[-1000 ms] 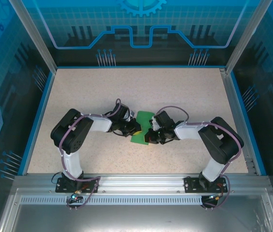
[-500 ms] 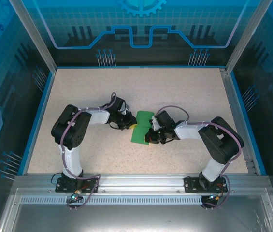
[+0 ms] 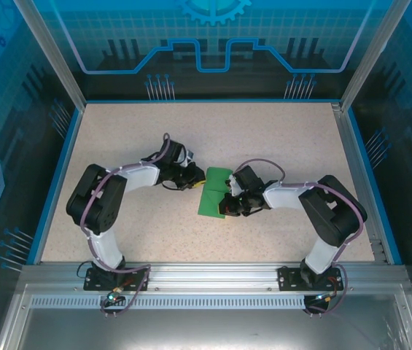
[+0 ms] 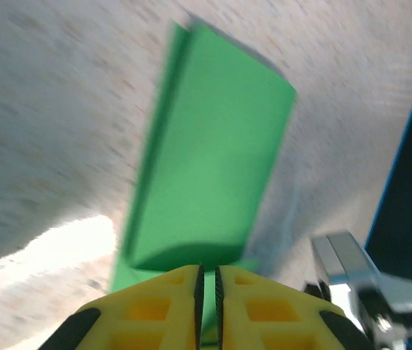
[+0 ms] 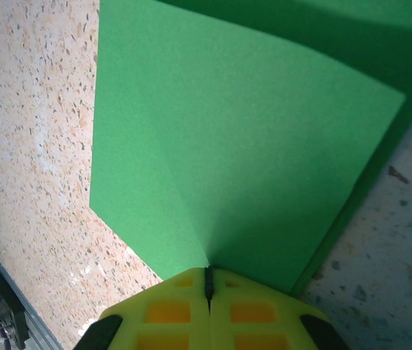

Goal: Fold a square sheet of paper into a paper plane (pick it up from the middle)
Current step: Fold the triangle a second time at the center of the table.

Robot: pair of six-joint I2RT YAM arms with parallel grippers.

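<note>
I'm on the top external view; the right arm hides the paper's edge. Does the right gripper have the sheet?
Observer: Yes, right wrist view: the right gripper is shut on an edge of the green sheet.
Operator: And the left?
Observer: The left gripper shows a thin slit between its jaws; whether paper is in it, I cannot tell.
Operator: Fold flat?
Observer: No, left wrist view: the top flap looks lifted off the lower layer.

The square sheet of paper (image 5: 242, 146) is plain bright green, without any mark. The table (image 3: 133, 131) is beige, with fine dark and orange speckles. My left gripper (image 4: 207, 273) and my right gripper (image 5: 208, 275) are yellow, with black at the corners.
</note>
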